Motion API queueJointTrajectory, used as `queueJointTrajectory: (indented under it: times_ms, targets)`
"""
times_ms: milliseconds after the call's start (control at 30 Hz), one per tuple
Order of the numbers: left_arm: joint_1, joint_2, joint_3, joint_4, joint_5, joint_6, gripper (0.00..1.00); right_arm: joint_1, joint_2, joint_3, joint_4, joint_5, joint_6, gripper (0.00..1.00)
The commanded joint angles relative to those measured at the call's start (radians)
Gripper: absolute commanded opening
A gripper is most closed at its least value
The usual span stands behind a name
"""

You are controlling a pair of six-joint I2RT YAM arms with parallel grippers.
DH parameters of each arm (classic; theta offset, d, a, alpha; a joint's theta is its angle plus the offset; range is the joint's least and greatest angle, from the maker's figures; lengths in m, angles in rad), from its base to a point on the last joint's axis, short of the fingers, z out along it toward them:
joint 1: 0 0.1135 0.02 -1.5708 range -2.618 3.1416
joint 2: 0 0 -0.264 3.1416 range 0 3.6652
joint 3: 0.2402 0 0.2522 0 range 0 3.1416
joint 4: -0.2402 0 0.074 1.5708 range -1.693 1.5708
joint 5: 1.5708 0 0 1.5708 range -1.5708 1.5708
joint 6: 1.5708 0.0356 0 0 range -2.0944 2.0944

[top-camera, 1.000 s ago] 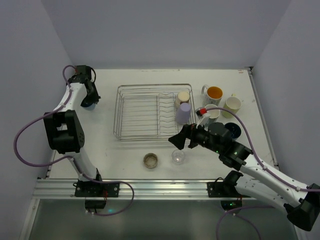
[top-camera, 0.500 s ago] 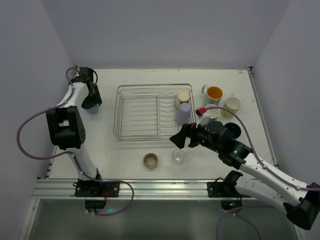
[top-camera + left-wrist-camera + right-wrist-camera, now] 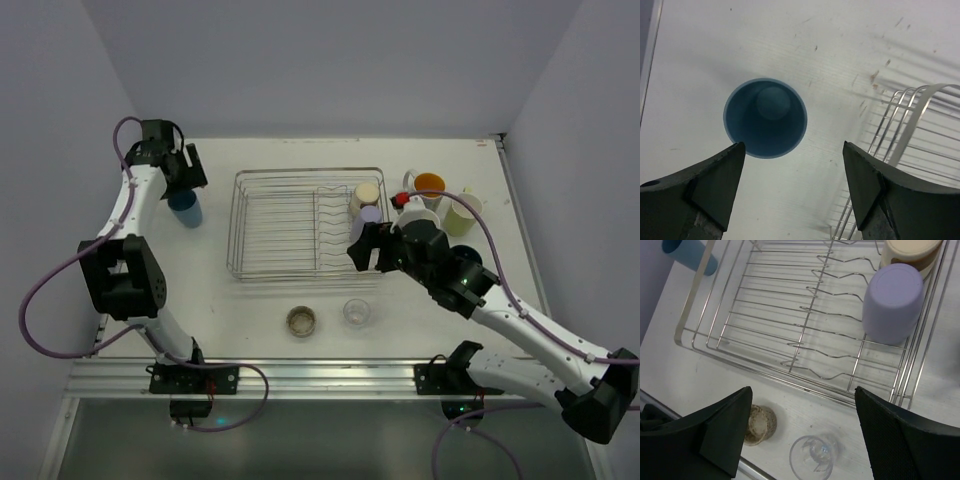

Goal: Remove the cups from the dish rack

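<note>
Left jaws gape over the upright blue cup (image 3: 765, 117) on the worktop (image 3: 840, 40). The right wrist shows what overhead half hides: the lavender cup (image 3: 890, 302) base-up in the rack (image 3: 694, 295), right jaws spread above it.

The white desk (image 3: 250, 310) bore a blue cup (image 3: 765, 117) upright just beyond the spread left pincer (image 3: 793, 147), beside a corner of the dish rack (image 3: 300, 222). The rack lay ahead of the spread right pincer (image 3: 802, 390). Nearer that pincer, a clear glass (image 3: 812, 456) and a metallic cup (image 3: 760, 424) stood on bare desk.
</note>
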Motion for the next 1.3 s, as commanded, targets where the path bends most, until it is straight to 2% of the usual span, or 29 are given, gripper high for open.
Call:
queueJointTrajectory:
  times_ms: [0, 200, 300, 333, 467, 600, 733, 833, 1100, 1167, 1200, 1233, 1267]
  targets:
    - [0.01, -0.064, 0.034, 0.04, 0.047, -0.018, 0.83, -0.024, 0.045, 0.073, -0.033, 0.069, -0.044, 0.84]
    - [0.004, -0.19, -0.066, 0.153, 0.153, -0.062, 0.83, -0.059, 0.198, 0.161, -0.064, 0.149, -0.073, 0.83]
    - [-0.039, -0.314, -0.167, 0.236, 0.22, -0.073, 0.83, -0.094, 0.267, 0.202, -0.065, 0.166, -0.087, 0.86]
    - [-0.083, -0.351, -0.199, 0.259, 0.235, -0.075, 0.83, -0.104, 0.284, 0.213, -0.068, 0.171, -0.092, 0.87]
    - [-0.215, -0.601, -0.417, 0.412, 0.329, -0.076, 0.84, -0.153, 0.387, 0.268, -0.07, 0.19, -0.107, 0.87]
    - [-0.244, -0.803, -0.626, 0.532, 0.495, -0.104, 0.86, -0.165, 0.488, 0.325, -0.068, 0.184, -0.128, 0.86]
    - [-0.244, -0.973, -0.793, 0.558, 0.631, -0.11, 0.9, -0.165, 0.589, 0.386, -0.082, 0.203, -0.136, 0.85]
    - [-0.244, -1.055, -0.857, 0.558, 0.683, -0.107, 0.93, -0.168, 0.643, 0.419, -0.091, 0.246, -0.139, 0.84]
    - [-0.244, -1.135, -0.925, 0.564, 0.8, -0.119, 0.95, -0.168, 0.72, 0.462, -0.093, 0.292, -0.125, 0.81]
    - [-0.244, -1.135, -0.925, 0.57, 0.815, -0.124, 0.95, -0.171, 0.741, 0.477, -0.091, 0.301, -0.127, 0.76]
    - [-0.246, -1.132, -0.927, 0.575, 0.823, -0.128, 0.95, -0.171, 0.746, 0.482, -0.093, 0.304, -0.127, 0.7]
    - [-0.244, -1.13, -0.928, 0.578, 0.834, -0.133, 0.95, -0.171, 0.751, 0.485, -0.091, 0.304, -0.128, 0.57]
    - [-0.246, -1.129, -0.928, 0.584, 0.84, -0.136, 0.95, -0.171, 0.755, 0.492, -0.091, 0.306, -0.129, 0.51]
